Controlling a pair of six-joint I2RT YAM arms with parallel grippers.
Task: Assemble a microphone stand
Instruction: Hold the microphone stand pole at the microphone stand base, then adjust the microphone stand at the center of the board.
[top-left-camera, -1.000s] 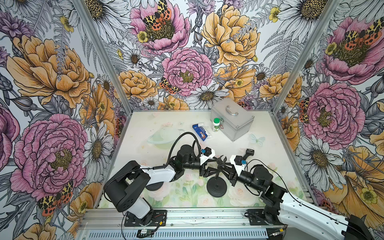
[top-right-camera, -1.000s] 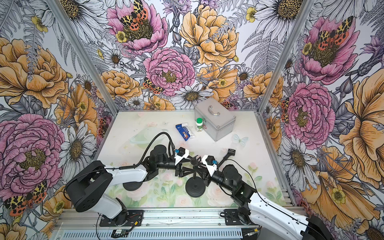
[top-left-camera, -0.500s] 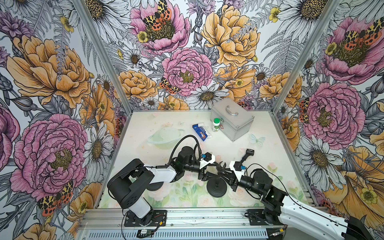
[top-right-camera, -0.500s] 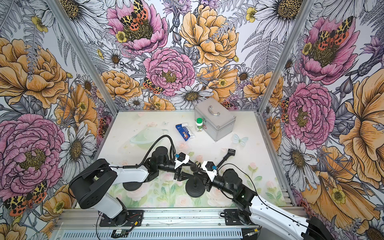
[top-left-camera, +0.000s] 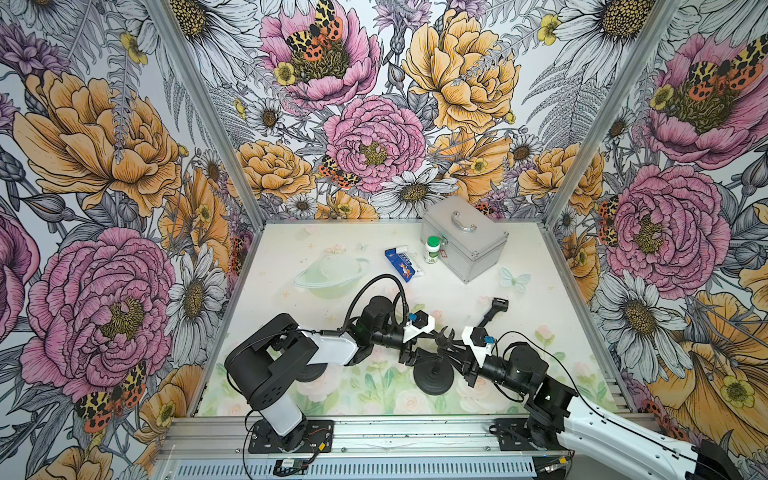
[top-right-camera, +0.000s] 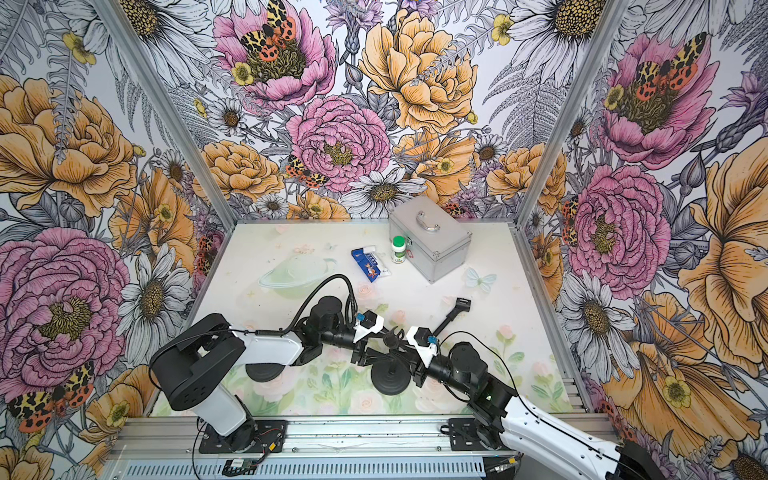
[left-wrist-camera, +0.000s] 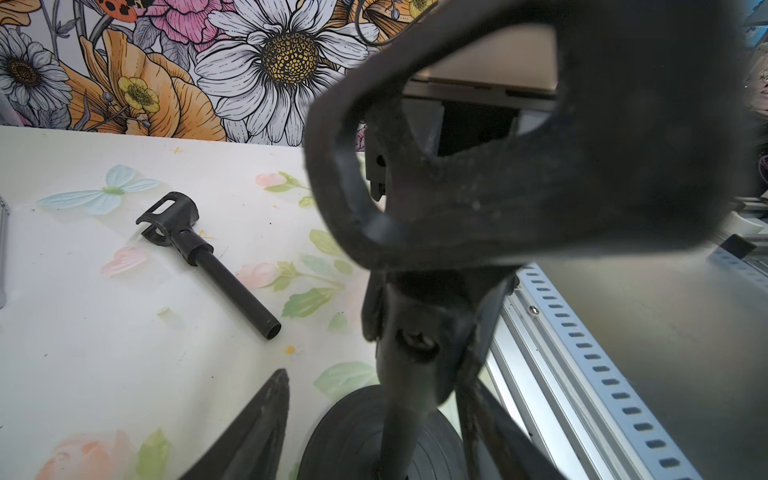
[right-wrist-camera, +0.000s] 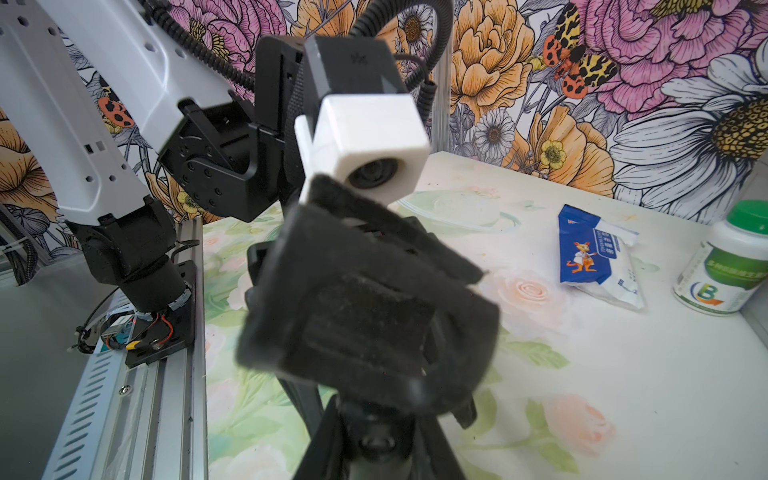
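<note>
The microphone stand's round black base (top-left-camera: 432, 376) (top-right-camera: 390, 378) sits on the table near the front edge. A short post rises from it, topped by a black clip (top-left-camera: 443, 336) (left-wrist-camera: 498, 174) (right-wrist-camera: 365, 316). My right gripper (top-left-camera: 456, 356) (right-wrist-camera: 382, 453) is shut on the post (right-wrist-camera: 384, 444) just under the clip. My left gripper (top-left-camera: 415, 356) (left-wrist-camera: 376, 380) is open and straddles the post (left-wrist-camera: 405, 399) from the opposite side, with one finger (left-wrist-camera: 257, 428) well clear of it. A second clip on a black tube (top-left-camera: 493, 311) (left-wrist-camera: 208, 257) lies loose behind the grippers.
A silver case (top-left-camera: 465, 241) stands at the back right, with a green-capped bottle (top-left-camera: 432, 249) (right-wrist-camera: 727, 266) and a blue packet (top-left-camera: 401, 264) (right-wrist-camera: 590, 253) beside it. Another black disc (top-left-camera: 307, 372) lies partly under my left arm. The aluminium rail (top-left-camera: 374, 436) runs along the front edge.
Both grippers have shifted a little toward the front and lower over the base. The left jaws have narrowed slightly. The loose tube has not moved.
</note>
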